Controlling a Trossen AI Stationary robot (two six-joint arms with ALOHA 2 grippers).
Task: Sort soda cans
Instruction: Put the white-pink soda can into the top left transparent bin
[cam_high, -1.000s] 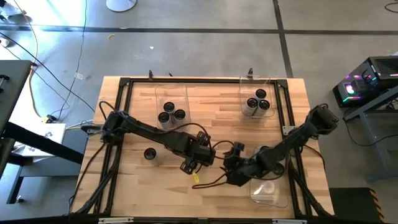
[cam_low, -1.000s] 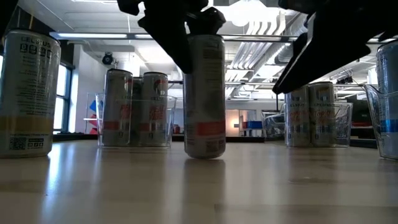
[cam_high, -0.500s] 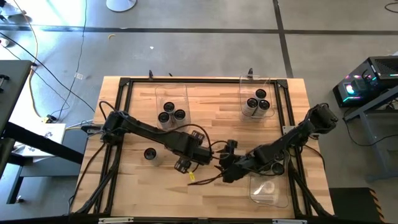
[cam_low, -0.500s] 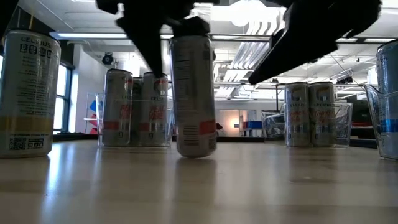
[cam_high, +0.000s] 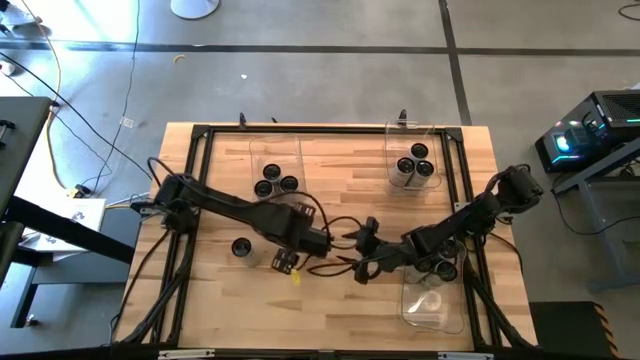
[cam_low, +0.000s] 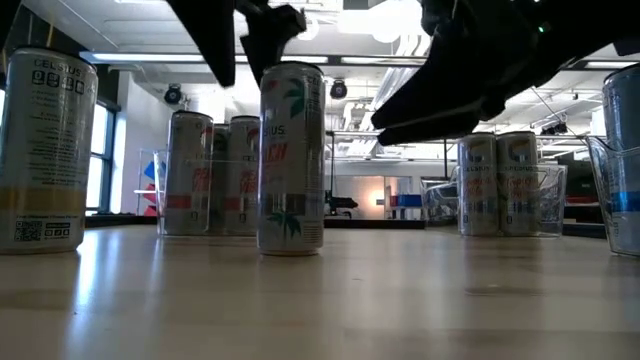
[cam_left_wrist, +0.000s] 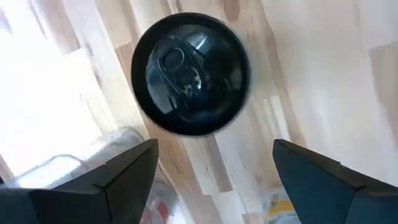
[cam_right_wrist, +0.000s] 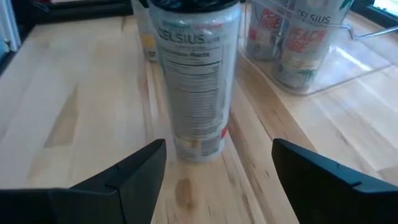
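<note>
Setting soda can (cam_low: 290, 160) down upright just in front of left bin (cam_low: 162, 200), no longer tilting it; left gripper (cam_left_wrist: 214, 146) hovering above, fingers spread, right gripper (cam_right_wrist: 217, 146) facing it, spread too; binning still pending.

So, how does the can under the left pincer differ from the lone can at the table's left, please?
The centre can shows red lettering and green leaves; the lone can has a yellowish band. The left pincer hangs open over the centre can; the lone can stands alone. Both stand upright.
</note>
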